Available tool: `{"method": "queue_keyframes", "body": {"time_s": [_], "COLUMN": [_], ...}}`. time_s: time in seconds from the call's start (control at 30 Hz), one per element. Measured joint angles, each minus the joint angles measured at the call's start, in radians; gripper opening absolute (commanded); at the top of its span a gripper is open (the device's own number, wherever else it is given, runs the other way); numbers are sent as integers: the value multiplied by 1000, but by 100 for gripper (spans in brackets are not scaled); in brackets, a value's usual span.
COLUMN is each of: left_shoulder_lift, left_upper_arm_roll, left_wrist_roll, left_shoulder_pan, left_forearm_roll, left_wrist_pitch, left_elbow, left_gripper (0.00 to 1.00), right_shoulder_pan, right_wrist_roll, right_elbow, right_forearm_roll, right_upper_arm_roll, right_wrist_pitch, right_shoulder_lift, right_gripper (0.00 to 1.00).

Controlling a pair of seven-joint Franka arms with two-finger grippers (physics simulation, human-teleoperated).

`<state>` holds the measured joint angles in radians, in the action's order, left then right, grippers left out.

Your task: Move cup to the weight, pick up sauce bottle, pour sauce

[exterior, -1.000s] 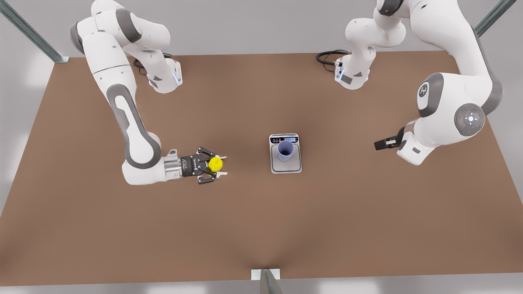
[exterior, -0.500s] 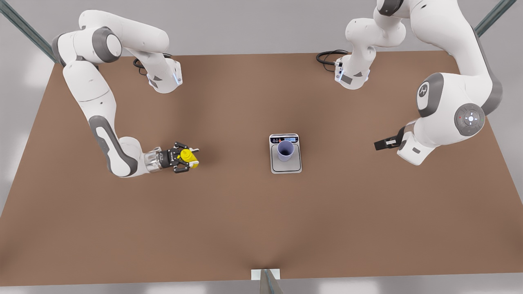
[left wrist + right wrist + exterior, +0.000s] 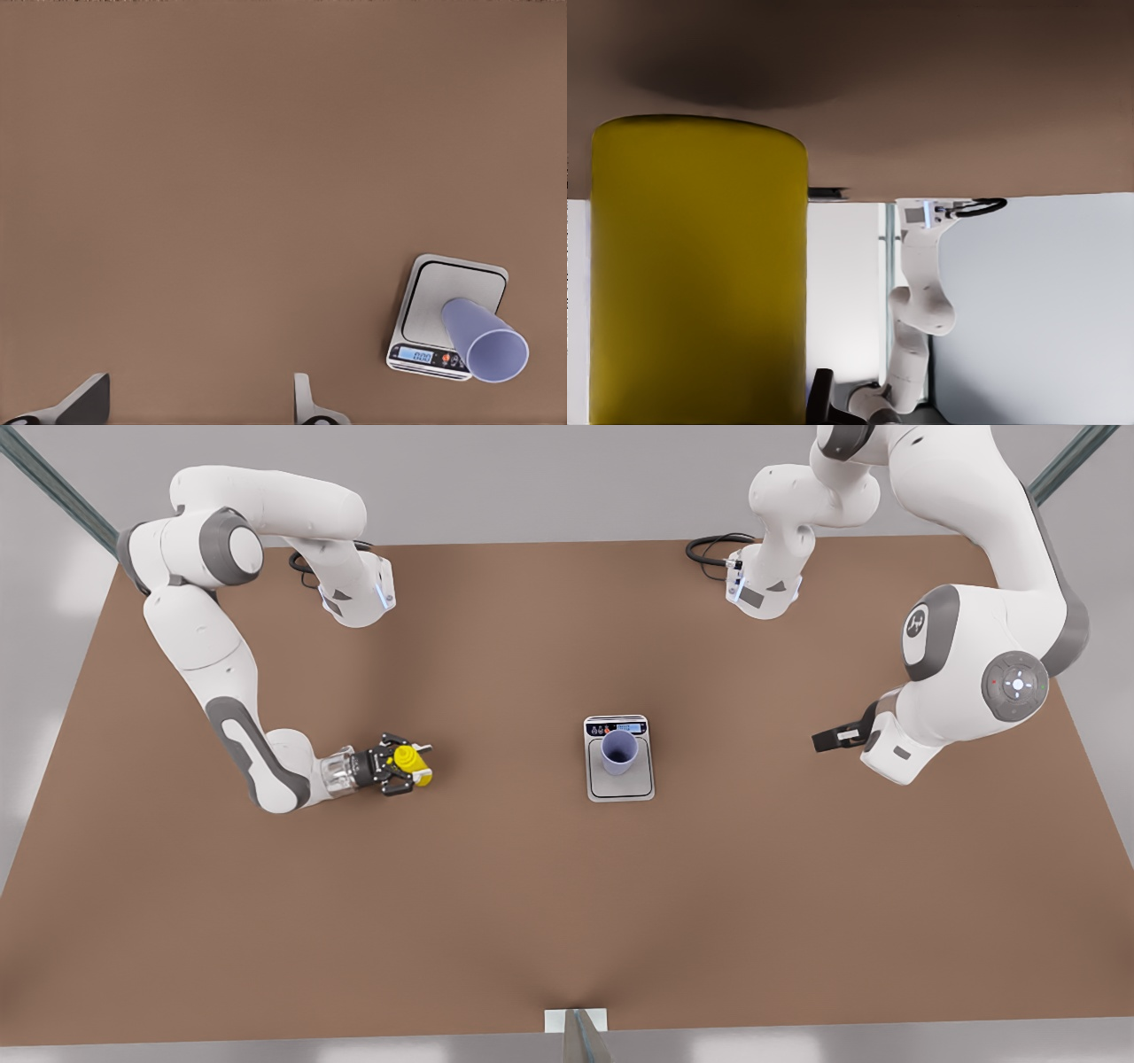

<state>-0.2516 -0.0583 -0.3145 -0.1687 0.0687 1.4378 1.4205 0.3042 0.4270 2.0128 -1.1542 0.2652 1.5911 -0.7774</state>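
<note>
Currently right claw (image 3: pixel 409 766) is clamped on the sauce bottle (image 3: pixel 408 759) at 9 o'clock of the weight (image 3: pixel 619 779); cup (image 3: pixel 618 751) sits on the weight mid-counter (image 3: pixel 567 921); left claw (image 3: pixel 824 738) waits at 3 o'clock, fingers (image 3: pixel 84 403) spread

I see a plain brown tabletop (image 3: pixel 496 921) spanning the scene. Grey metal frame struts run off its far left corner (image 3: pixel 62 491) and far right corner (image 3: pixel 1063 460), and a pale bracket (image 3: pixel 576 1020) sits at the middle of its near edge. Black cables (image 3: pixel 709 545) coil on its far side.
</note>
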Motion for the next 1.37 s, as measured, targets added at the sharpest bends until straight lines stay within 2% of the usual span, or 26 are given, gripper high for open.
{"method": "queue_keyframes", "body": {"time_s": [0.03,0.47,0.87,1.0,1.1,1.13,1.2,1.3,1.33,1.37], "left_shoulder_lift": [0,0,-2,-2,-4,-44,-41,-65,-64,-66], "left_upper_arm_roll": [0,3,3,3,7,10,5,15,15,17], "left_wrist_roll": [0,-2,-2,-2,-2,-6,-5,-2,-2,-2], "left_shoulder_pan": [0,0,-2,-2,0,-2,0,-12,-9,-11], "left_forearm_roll": [0,-1,-1,-1,0,5,24,37,38,38], "left_wrist_pitch": [0,-1,-1,-1,2,2,-1,8,6,7], "left_elbow": [0,0,0,0,0,-3,-72,-101,-102,-102], "left_gripper": [100,100,100,100,100,100,100,100,100,100], "right_shoulder_pan": [-2,-4,4,11,-2,-34,-155,-275,-320,-374], "right_wrist_roll": [5,1,-11,1,-8,-13,-56,-108,-180,-254], "right_elbow": [0,0,-15,-88,-267,-352,-488,-517,-517,-509], "right_forearm_roll": [-9,-73,-6,148,426,520,797,896,1066,1130], "right_upper_arm_roll": [0,-1,-56,-123,-156,-157,-160,-242,-227,-186], "right_wrist_pitch": [11,35,60,48,3,-47,-67,14,26,7], "right_shoulder_lift": [-3,0,5,15,89,131,265,520,592,654], "right_gripper": [100,100,100,100,100,100,100,100,100,100]}}
